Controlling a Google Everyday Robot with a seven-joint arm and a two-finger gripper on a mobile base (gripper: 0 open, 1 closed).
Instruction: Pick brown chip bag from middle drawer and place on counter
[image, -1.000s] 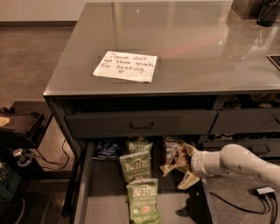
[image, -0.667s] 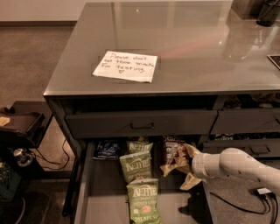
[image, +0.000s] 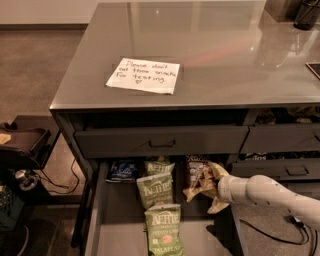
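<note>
Currently I have the gripper (image: 212, 189) down at the right side of the open middle drawer (image: 117, 235), its fingers (image: 218, 171) spread with the crumpled brown chip bag (image: 196, 175) between them. Green bags (image: 156, 187) lie just left of it in the drawer. A handwritten note (image: 144, 76) rests on the counter surface (image: 225, 55) above.

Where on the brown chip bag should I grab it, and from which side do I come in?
Take the brown chip bag by its right edge, coming in from the right, where the gripper is. The bag lies at the back right of the middle drawer, and the green Kettle bags crowd its left side, so the right edge looks the freest.
</note>
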